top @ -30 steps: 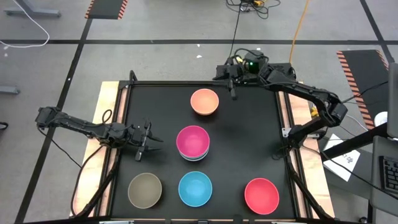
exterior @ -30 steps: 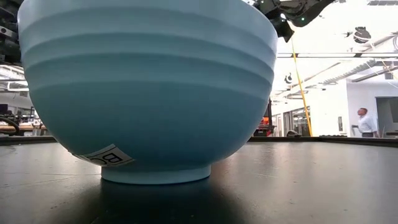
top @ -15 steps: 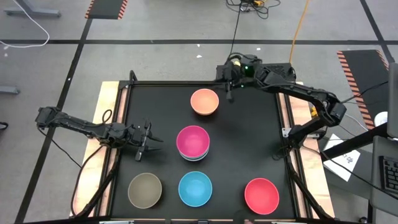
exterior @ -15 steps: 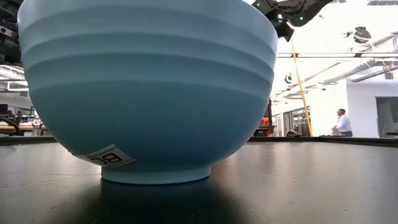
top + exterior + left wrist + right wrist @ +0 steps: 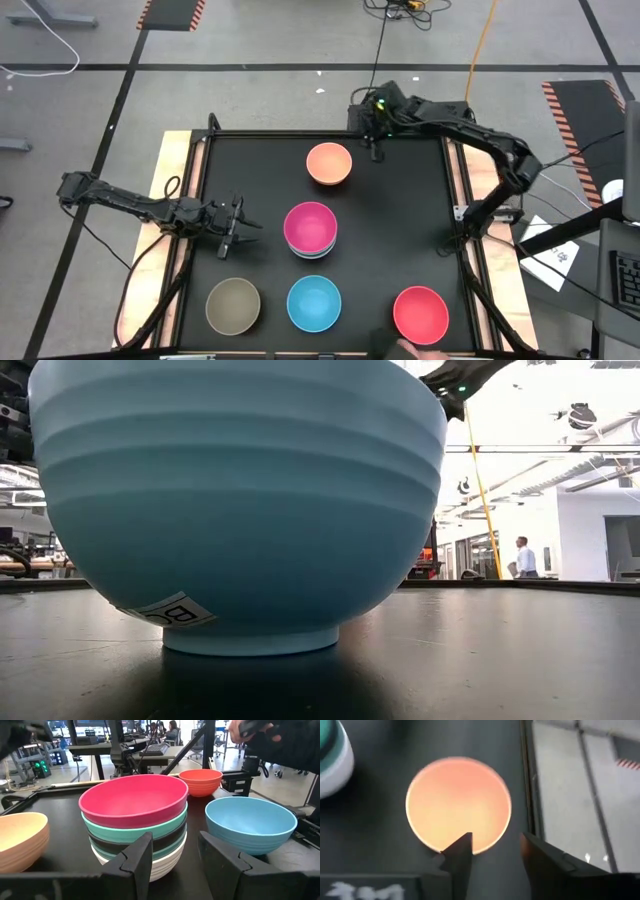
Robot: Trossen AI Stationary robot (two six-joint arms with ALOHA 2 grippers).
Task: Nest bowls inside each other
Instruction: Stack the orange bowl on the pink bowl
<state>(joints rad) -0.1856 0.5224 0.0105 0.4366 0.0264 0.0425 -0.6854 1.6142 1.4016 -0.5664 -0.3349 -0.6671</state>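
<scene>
A peach-orange bowl (image 5: 329,163) stands on its base at the table's far middle. A stack of several nested bowls (image 5: 311,230), magenta on top (image 5: 132,800) and white at the bottom (image 5: 160,862), stands in the middle. Olive-brown (image 5: 233,305), light blue (image 5: 314,302) and red (image 5: 420,313) bowls stand apart along the near edge. My right gripper (image 5: 492,852) is open, high above the peach bowl's (image 5: 458,802) right rim, touching nothing; it shows in the high view (image 5: 374,148). My left gripper (image 5: 243,232) is open and empty, left of the stack, pointing at it (image 5: 175,850).
The black table top is framed by a raised border (image 5: 455,200). The light blue bowl (image 5: 240,510) fills the low view. A person's hand (image 5: 410,350) shows at the table's near edge by the red bowl. Bare table lies right of the stack.
My right arm has risen, nearly leaving the low view's top, and its wrist has shifted a little toward the table's left, still right of the peach bowl. A hand has come into view at the near edge. The bowls and my left gripper have kept still.
</scene>
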